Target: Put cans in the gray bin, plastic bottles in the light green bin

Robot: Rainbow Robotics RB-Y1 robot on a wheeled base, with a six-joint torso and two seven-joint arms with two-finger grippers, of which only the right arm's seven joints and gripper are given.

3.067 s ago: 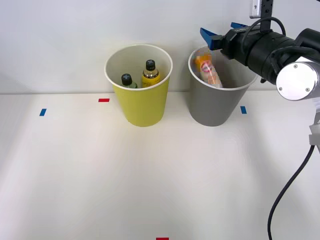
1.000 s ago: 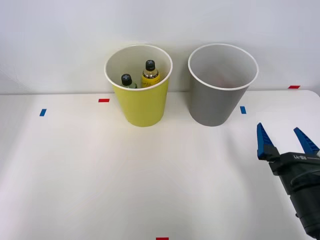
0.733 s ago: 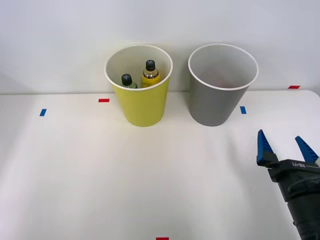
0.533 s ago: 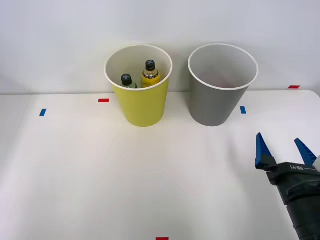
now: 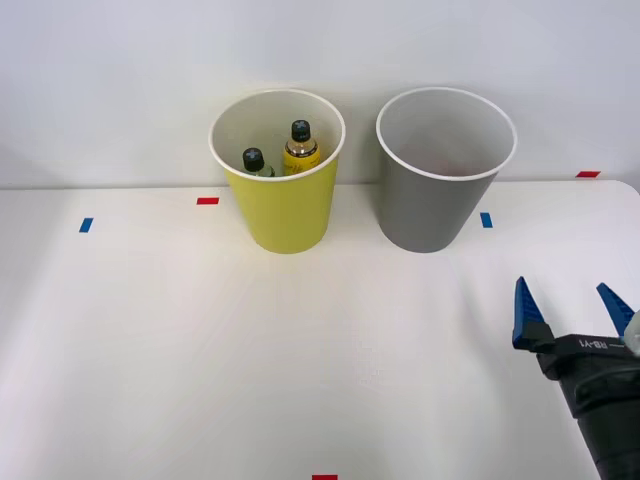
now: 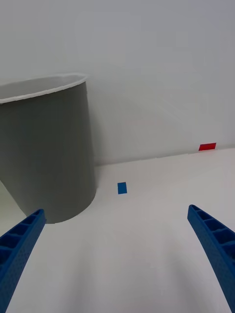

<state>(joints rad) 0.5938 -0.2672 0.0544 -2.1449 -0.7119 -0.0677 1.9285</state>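
White surface [image 5: 200,350] bare around wide, empty claw [image 5: 570,305]; gray bin [image 5: 440,200] just ahead. Sorting apparently complete: retract low, avoiding bin wall.

The blue ribbed two-finger right gripper [image 5: 571,305], earlier at the rim of the tall tapered gray bin with a white rim [image 5: 430,215], has withdrawn to the table's near right corner, well apart from that bin, fingers spread and empty. The orange slim can once visible inside that bin is now out of sight.
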